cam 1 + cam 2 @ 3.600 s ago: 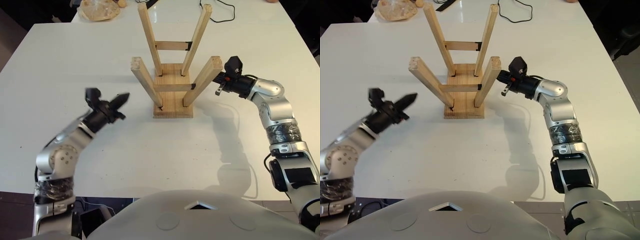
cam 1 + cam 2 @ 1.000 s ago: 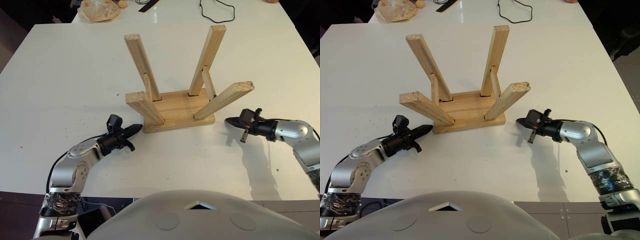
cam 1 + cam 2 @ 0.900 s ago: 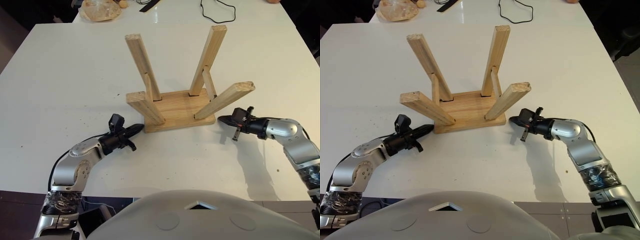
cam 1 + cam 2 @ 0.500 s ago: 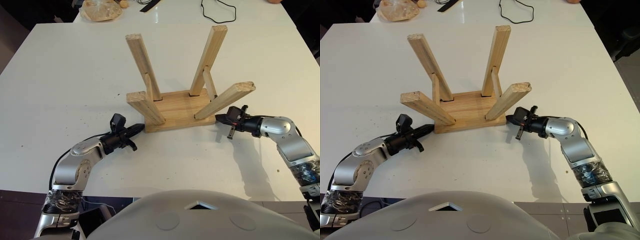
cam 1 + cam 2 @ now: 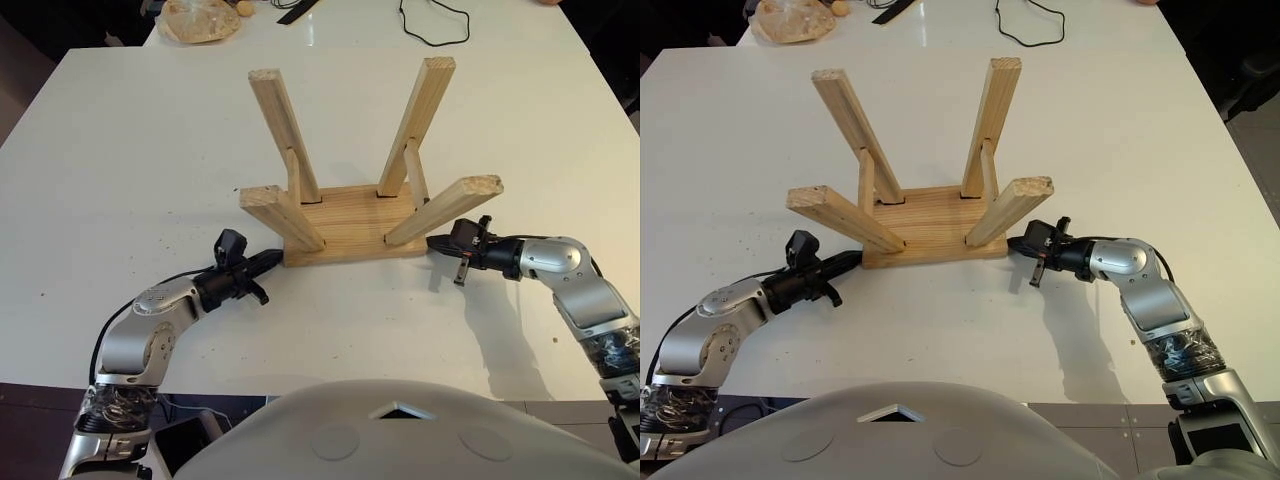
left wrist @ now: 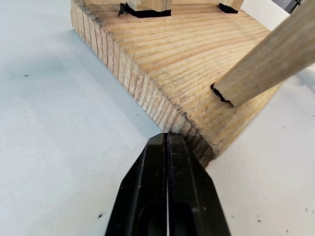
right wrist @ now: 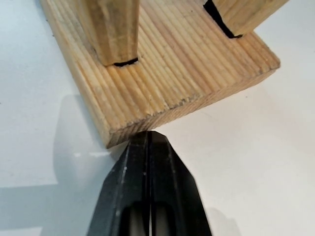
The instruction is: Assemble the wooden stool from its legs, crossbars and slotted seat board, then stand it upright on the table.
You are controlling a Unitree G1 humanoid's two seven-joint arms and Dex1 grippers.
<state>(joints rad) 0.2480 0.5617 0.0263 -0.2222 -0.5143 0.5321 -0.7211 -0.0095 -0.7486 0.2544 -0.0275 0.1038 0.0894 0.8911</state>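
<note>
**Flanking the upturned stool with both tools**

You have the stool [image 5: 350, 190] upside down at mid-frame on the bench [image 5: 120, 150]. Its seat board [image 5: 350, 218] lies flat, and four legs [image 5: 285, 130] stand in its slots, splayed outward. Your left tool [image 5: 272, 257] is clenched on nothing, its tip at the board's lower-left corner. Your right tool [image 5: 434, 242] is clenched empty at the lower-right corner. Whether either tip touches the wood cannot be told. At the upper left, a clear bag [image 5: 200, 18] holds something brown.

pale straight-grained stool [image 5: 350, 226]; white table [image 5: 130, 150]; black left claw [image 5: 269, 258], black right claw [image 5: 436, 242].
</note>
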